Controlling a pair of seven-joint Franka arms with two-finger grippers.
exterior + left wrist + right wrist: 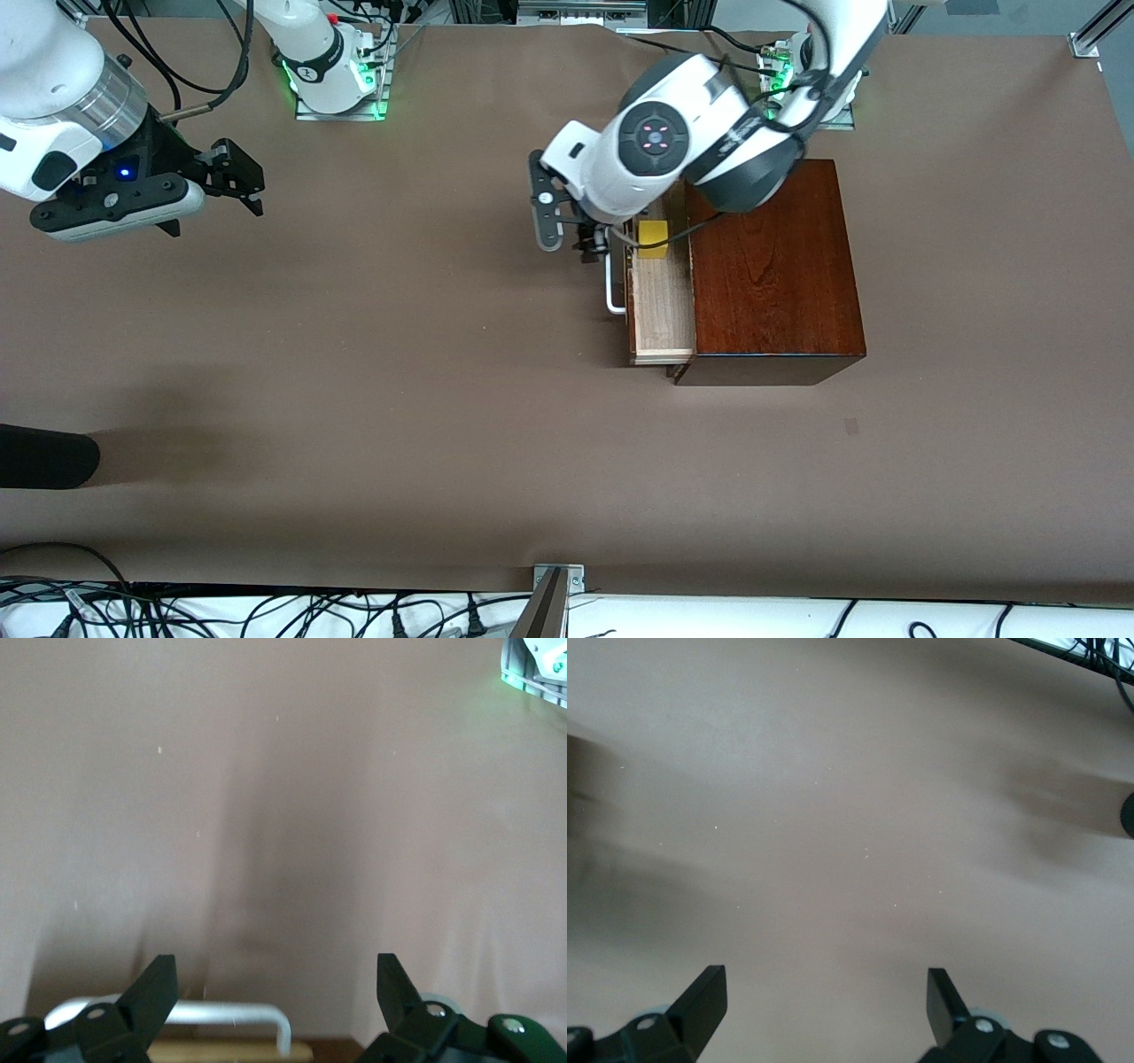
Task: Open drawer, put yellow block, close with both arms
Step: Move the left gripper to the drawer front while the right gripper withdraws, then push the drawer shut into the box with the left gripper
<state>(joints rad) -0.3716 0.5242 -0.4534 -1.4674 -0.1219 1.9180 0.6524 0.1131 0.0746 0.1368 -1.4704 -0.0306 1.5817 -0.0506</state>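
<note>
Left gripper [592,237] hangs spread above the drawer's handle [611,288]; right arm waits.

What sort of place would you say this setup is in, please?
Probably a robotics lab bench: two arms bolted to base plates on a table covered in brown paper, an aluminium frame at its corner, and loose cables along the edge.

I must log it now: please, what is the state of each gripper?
Left gripper: open, holding nothing, by the drawer's white handle.
Right gripper: open, holding nothing, over bare table at the right arm's end, waiting.
</note>
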